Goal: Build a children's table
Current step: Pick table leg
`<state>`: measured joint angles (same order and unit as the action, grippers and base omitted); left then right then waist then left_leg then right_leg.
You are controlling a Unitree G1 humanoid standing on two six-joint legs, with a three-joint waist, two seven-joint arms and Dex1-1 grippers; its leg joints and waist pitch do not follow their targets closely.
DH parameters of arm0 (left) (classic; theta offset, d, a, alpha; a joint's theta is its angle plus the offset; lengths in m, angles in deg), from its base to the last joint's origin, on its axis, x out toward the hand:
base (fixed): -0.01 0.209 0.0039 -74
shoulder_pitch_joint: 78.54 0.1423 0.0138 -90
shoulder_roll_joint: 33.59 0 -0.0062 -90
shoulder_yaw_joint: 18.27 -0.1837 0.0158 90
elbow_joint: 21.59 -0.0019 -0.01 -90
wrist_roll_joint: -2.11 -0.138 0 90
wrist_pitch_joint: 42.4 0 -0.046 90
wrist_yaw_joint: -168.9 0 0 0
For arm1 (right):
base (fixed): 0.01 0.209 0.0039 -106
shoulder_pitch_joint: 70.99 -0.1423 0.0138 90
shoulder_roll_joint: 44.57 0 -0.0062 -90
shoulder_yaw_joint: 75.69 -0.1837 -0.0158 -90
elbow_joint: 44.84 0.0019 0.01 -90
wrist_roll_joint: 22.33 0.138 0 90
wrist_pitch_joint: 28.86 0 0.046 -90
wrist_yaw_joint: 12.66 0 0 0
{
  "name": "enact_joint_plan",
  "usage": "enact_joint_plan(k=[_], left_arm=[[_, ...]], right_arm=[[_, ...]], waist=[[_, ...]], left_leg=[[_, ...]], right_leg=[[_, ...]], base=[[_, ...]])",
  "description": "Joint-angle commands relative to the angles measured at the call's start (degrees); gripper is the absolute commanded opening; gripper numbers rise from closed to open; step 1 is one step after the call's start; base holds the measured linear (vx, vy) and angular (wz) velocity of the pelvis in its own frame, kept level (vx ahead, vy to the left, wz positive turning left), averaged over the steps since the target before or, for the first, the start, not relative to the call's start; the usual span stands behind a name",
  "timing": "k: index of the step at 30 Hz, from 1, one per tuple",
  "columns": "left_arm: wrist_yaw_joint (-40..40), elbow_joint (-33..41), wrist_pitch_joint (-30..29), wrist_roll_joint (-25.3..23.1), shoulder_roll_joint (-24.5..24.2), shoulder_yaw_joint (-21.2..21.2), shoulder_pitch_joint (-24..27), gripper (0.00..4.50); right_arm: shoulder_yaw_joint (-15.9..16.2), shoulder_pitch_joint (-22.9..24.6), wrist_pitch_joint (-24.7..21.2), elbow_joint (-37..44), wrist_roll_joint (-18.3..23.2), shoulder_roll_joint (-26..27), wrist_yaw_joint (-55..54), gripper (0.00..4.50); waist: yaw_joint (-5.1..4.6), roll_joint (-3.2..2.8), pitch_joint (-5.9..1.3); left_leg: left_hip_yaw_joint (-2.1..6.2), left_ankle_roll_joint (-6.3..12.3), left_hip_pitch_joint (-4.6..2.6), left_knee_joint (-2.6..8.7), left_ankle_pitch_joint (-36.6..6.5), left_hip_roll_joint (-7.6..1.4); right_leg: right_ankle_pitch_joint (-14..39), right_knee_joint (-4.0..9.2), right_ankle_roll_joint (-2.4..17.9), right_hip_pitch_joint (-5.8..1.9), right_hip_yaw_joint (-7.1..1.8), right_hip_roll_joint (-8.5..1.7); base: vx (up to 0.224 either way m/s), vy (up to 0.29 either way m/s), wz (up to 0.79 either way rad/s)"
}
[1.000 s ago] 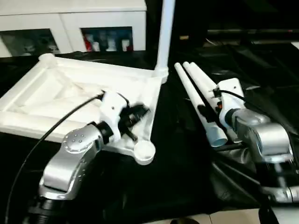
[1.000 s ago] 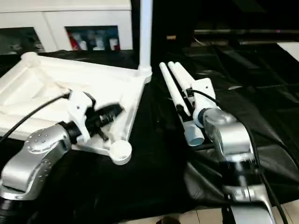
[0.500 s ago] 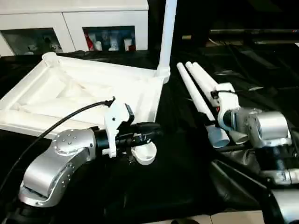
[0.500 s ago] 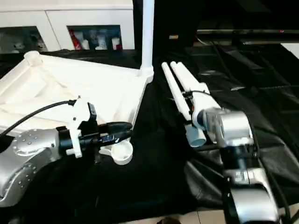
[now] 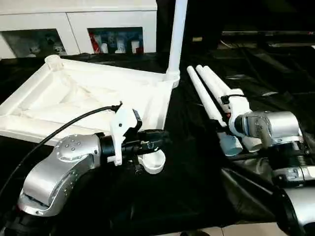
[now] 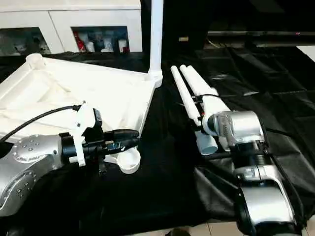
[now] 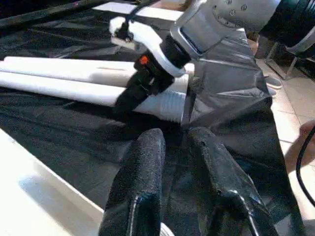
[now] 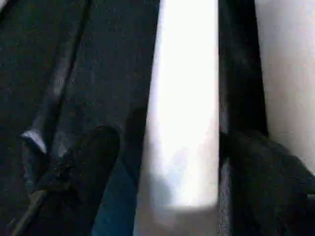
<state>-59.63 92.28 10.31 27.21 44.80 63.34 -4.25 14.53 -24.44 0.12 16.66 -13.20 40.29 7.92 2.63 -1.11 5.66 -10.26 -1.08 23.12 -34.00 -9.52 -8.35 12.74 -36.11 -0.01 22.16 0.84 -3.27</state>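
Top: the top lies underside up so its sockets face us; the near socket sits well under our left fingertips, not touching.
Fitted leg: one leg stands upright in the far corner, well beyond our left gripper, which suggests we fill the sockets one by one.
Loose legs: three legs lie side by side on the black sheet, open ends towards us, handy for our right gripper.
Right gripper: its fingers straddle one loose leg, one on each side, wide apart and not yet pressing on it; we judge it is set to take that leg.
Left gripper: jaws close together with a narrow gap, nothing between them.
Left arm pose: forearm reaches across the front, gripper about level, pointing towards the right arm.
Right arm pose: elbow bent, wrist tipped down onto the legs.
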Motion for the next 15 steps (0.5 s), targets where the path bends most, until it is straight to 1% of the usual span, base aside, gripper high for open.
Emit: enact_joint_plan(k=[1,3,4,7,8,9,12,13,14,15], left_arm=[[-0.4,1.0,-0.3,0.1,-0.4,-0.8,-0.5,1.03],[-0.4,1.0,-0.2,0.1,-0.5,-0.8,-0.6,1.03],[-0.3,1.0,0.0,0.1,-0.5,-0.9,-0.6,1.03],[-0.2,1.1,0.1,0.2,-0.6,-0.9,-0.6,1.03],[-0.1,1.1,0.2,0.2,-0.7,-0.9,-0.7,1.03],[-0.1,1.1,0.2,0.2,-0.7,-0.9,-0.7,1.03],[0.0,1.2,0.4,0.3,-0.7,-0.7,-0.6,1.03],[0.0,1.2,0.5,0.3,-0.7,-0.8,-0.6,1.03],[0.1,1.1,0.7,0.1,-0.6,-0.9,-0.7,1.03],[0.1,1.1,0.8,0.1,-0.6,-0.9,-0.7,1.03]], right_arm=[[-0.8,-1.2,0.0,-1.7,0.4,0.1,1.0,3.56],[-0.8,-1.5,0.0,-2.6,0.5,0.4,1.4,3.41],[-0.8,-1.8,0.1,-3.3,0.7,0.5,1.6,3.41],[-0.3,-2.4,-0.3,-4.1,1.2,0.8,2.7,3.05],[-0.2,-2.7,-0.4,-4.4,1.3,0.9,3.1,3.01],[0.0,-2.9,-0.4,-4.6,1.4,1.0,3.2,2.98],[0.2,-3.4,-0.8,-4.9,1.5,1.3,3.9,2.98],[0.4,-3.6,-0.7,-5.2,1.4,1.3,4.1,2.98],[0.7,-3.8,-0.8,-5.7,1.4,1.4,4.7,2.98],[1.0,-3.9,-0.9,-6.0,1.4,1.6,5.0,2.98]], waist=[[0.15,0.66,-4.06],[0.21,0.64,-4.03],[0.2,0.84,-4.12],[0.32,0.71,-4.17],[0.3,0.72,-4.18],[0.35,0.88,-4.24],[0.43,0.82,-4.2],[0.41,1.07,-4.34],[0.41,1.14,-4.36],[0.44,0.91,-4.35]], left_leg=[[1.17,-0.01,-1.85,3.52,-6.2,-3.97],[1.15,0.16,-1.82,3.51,-6.2,-3.97],[1.13,0.25,-1.83,3.51,-6.1,-4.01],[1.09,0.52,-1.81,3.42,-5.5,-4.0],[1.11,0.56,-1.79,3.42,-5.4,-4.02],[1.04,0.82,-1.81,3.39,-5.1,-4.03],[1.01,0.89,-1.81,3.4,-5.4,-4.04],[0.96,0.79,-1.86,3.39,-5.5,-4.09],[0.99,0.77,-1.86,3.39,-5.5,-4.11],[0.96,0.6,-1.85,3.37,-5.5,-4.1]], right_leg=[[2.0,3.77,15.0,-2.14,-2.19,-4.31],[2.1,3.8,15.0,-2.12,-2.19,-4.34],[2.1,3.77,15.1,-2.18,-2.17,-4.33],[1.5,3.67,15.2,-2.15,-2.17,-4.35],[1.3,3.64,15.2,-2.16,-2.16,-4.38],[1.2,3.61,15.3,-2.17,-2.14,-4.37],[1.6,3.65,15.3,-2.12,-2.14,-4.36],[1.9,3.66,15.3,-2.17,-2.13,-4.36],[2.1,3.6,15.3,-2.17,-2.12,-4.4],[2.2,3.62,15.3,-2.07,-2.1,-4.36]], base=[[0.0,0.0,0.0],[0.0,0.0,0.0],[0.0,0.0,0.0],[0.0,0.0,0.0],[0.0,0.0,0.0],[0.0,0.0,0.0],[0.0,0.0,0.0],[0.0,0.0,0.0],[0.0,0.0,0.0],[0.0,0.0,0.0]])
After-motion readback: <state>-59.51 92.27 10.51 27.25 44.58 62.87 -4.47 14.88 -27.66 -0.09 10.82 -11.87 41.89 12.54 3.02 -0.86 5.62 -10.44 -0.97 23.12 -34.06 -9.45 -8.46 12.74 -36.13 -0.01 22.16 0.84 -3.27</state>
